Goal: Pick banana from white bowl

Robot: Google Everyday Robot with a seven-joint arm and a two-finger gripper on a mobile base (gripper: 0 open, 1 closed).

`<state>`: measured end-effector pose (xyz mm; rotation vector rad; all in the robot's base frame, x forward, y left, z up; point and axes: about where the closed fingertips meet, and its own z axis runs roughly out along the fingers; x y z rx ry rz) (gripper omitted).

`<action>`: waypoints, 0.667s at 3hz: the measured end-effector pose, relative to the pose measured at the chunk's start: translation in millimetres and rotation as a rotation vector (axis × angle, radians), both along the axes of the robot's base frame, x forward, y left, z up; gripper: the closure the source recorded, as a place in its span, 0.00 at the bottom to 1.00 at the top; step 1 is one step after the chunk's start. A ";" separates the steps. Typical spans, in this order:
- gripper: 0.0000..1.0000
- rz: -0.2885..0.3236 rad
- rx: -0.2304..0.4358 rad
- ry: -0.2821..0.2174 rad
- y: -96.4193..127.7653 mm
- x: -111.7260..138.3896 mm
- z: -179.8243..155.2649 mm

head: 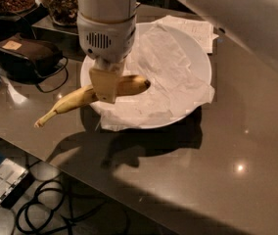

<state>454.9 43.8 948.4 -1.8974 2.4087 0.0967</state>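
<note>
— Gripper [105, 94] first: where is it?

— Hanging straight down from the white wrist [107, 38], over the left edge of the white bowl [203, 58]. Its tan fingers [104, 82] are clamped on the banana [73, 101], gripping a little right of its middle.

— And how does the banana lie?

— Nearly level, slanting down to the left. The blunt dark tip points right, over the crinkled paper [173, 72] lining the bowl. The thin stem end sticks out left past the rim, over the bench [217, 155]. It looks raised off the paper (whether it is fully clear of the rim I can't tell).

— Anything else nearby?

— Two glass jars [56, 1] of dark snacks at the back left, and a black device [26, 55] with a cable just left of the bowl. A printed sheet [193, 28] is tucked behind the far rim. Cables [56, 209] lie on the floor below the bench's near edge.
</note>
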 end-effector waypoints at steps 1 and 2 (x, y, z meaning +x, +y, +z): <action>1.00 0.059 -0.012 -0.003 10.7 -21.3 0.6; 1.00 0.056 0.022 -0.032 18.9 -14.7 2.6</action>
